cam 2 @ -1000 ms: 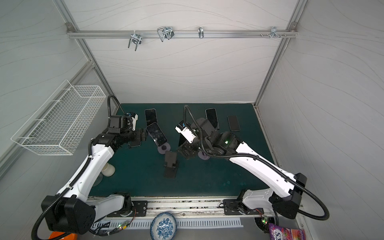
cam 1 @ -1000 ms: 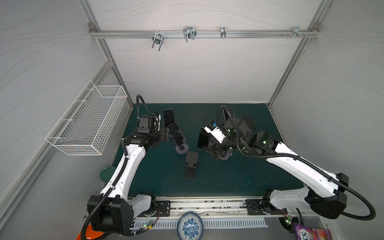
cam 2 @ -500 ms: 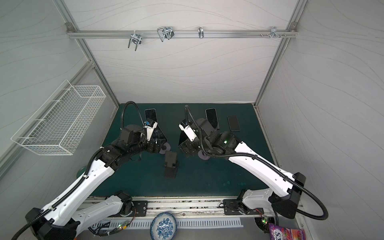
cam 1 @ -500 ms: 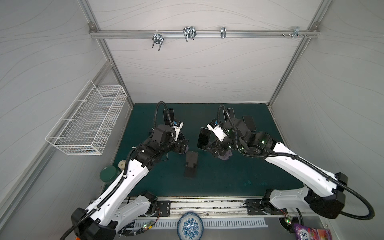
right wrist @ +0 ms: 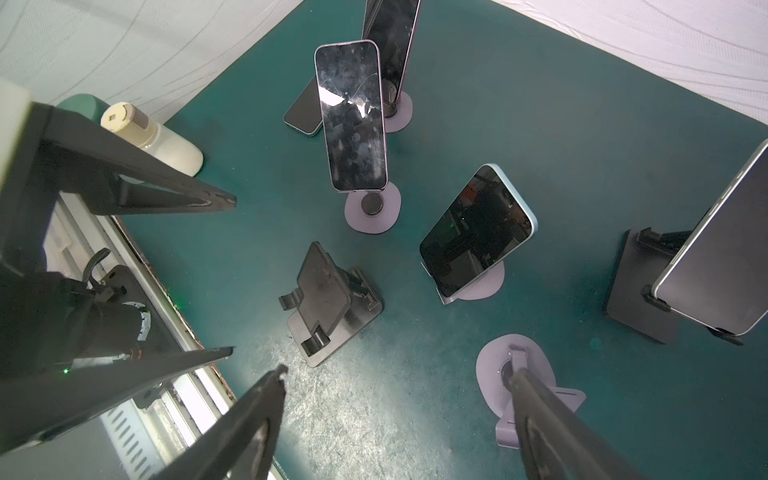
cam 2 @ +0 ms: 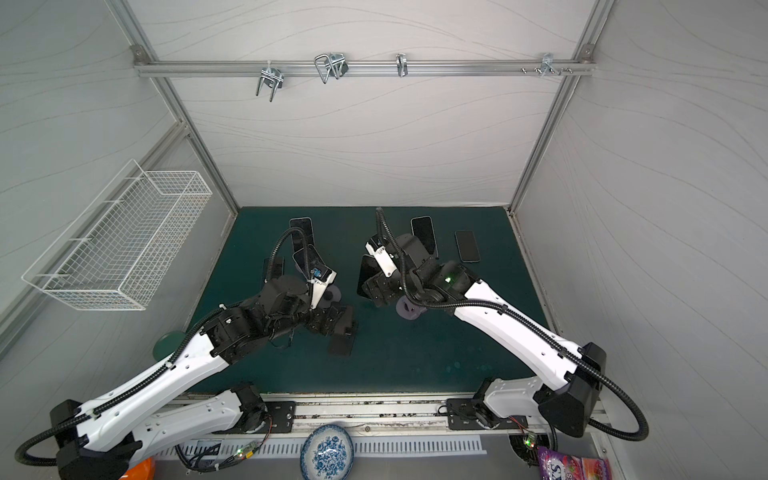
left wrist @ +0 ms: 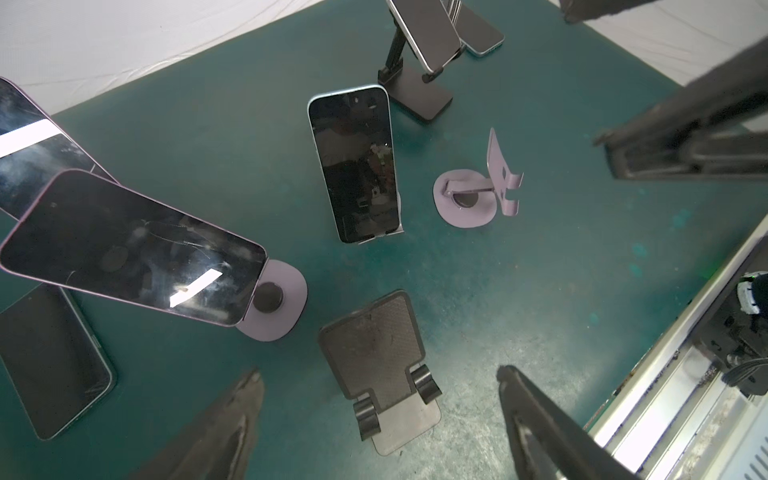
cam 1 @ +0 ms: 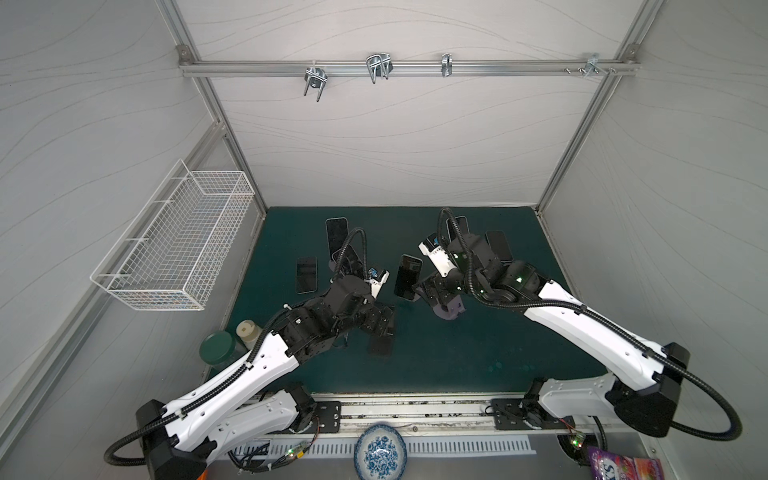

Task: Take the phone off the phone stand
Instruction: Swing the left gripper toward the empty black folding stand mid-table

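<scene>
Several dark phones lean on stands on the green mat. A blue-edged phone (left wrist: 353, 162) (right wrist: 478, 230) (cam 1: 408, 276) rests on a pale stand in the middle. A purple-edged phone (left wrist: 129, 249) (right wrist: 353, 116) sits on a round purple stand (left wrist: 276, 307). My left gripper (left wrist: 379, 372) (cam 1: 380, 322) hangs open over an empty black stand (left wrist: 382, 361) (right wrist: 328, 299). My right gripper (right wrist: 399, 372) (cam 1: 432, 291) is open and holds nothing. One of its fingers (right wrist: 540, 415) is beside an empty purple stand (right wrist: 515, 374) (left wrist: 473, 195).
Another phone (right wrist: 715, 257) stands on a black stand (right wrist: 636, 291) further back. One phone (cam 1: 306, 274) (left wrist: 50, 361) lies flat on the mat at the left. A cream bottle (cam 1: 248, 332) and a green lid (cam 1: 216, 348) sit at the mat's left edge; a wire basket (cam 1: 178, 245) hangs on the left wall.
My left arm swung from the mat's far left to the middle, over the empty black stand. A phone now lies flat where it was. The right arm barely moved.
</scene>
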